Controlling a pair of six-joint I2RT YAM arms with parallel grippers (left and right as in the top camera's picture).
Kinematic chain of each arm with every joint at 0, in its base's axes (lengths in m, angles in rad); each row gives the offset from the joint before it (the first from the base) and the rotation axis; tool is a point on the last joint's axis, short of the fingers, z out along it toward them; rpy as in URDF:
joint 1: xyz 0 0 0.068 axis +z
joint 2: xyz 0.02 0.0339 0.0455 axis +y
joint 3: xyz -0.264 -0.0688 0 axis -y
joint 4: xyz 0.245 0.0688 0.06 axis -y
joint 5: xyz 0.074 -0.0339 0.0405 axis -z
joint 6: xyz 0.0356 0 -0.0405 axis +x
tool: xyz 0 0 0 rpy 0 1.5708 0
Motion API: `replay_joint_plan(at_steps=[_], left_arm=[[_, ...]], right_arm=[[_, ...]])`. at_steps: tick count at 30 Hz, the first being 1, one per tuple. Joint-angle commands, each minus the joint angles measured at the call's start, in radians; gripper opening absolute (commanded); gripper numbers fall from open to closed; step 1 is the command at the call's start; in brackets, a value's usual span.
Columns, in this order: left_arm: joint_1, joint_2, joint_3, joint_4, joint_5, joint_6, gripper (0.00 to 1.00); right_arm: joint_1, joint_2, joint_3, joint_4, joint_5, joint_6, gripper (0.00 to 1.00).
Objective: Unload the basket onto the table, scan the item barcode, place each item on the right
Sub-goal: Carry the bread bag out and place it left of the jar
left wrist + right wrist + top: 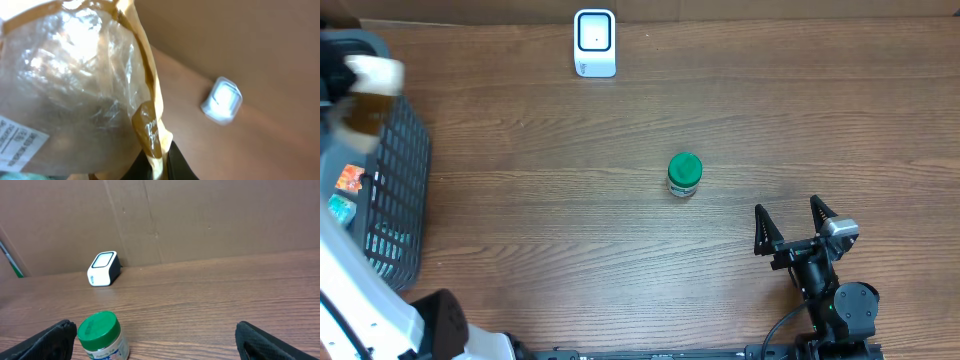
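Counted: one white scanner (595, 43) at twelve o'clock, one green-lidded jar (684, 174) near centre, and one dark basket (395, 190) at nine o'clock. One clear plastic bag (75, 75). At least two packets (350, 178) lie in the basket.

Blk basket (402, 170), 1 grn-lid jar (684, 172)

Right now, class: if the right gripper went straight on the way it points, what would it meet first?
Probably the cardboard back wall: the open right gripper points at it across the table. The green-lidded jar sits left of that line, though depth is hard to judge.
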Motion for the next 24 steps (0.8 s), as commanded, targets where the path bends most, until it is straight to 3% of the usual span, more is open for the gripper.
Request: replay_joint_plan(at_steps=[1,6,11,19,24], left_arm=[[-0.167,0.033,-0.003,-0.068,-0.06,0.066,0.04],[-0.422,0.13,-0.073,-0.167,-0.167,0.09,0.04],[-0.628,0.264,-0.219,-0.156,-0.257,0.089,0.04],[-0.785,0.45,-0.428,-0.011,-0.298,0.043,0.05],[-0.833,0.525,-0.46,0.067,-0.352,0.029,0.04]], right_arm=[[-0.006,-0.004,-0.011,0.005,-0.002,0.002,1.0],[-0.006,-0.004,-0.011,0.005,-0.002,0.002,1.0],[-0.006,-0.004,-0.011,0.005,-0.002,0.002,1.0],[-0.006,-0.004,-0.011,0.005,-0.002,0.002,1.0],[-0.006,-0.004,-0.011,0.005,-0.002,0.002,1.0]])
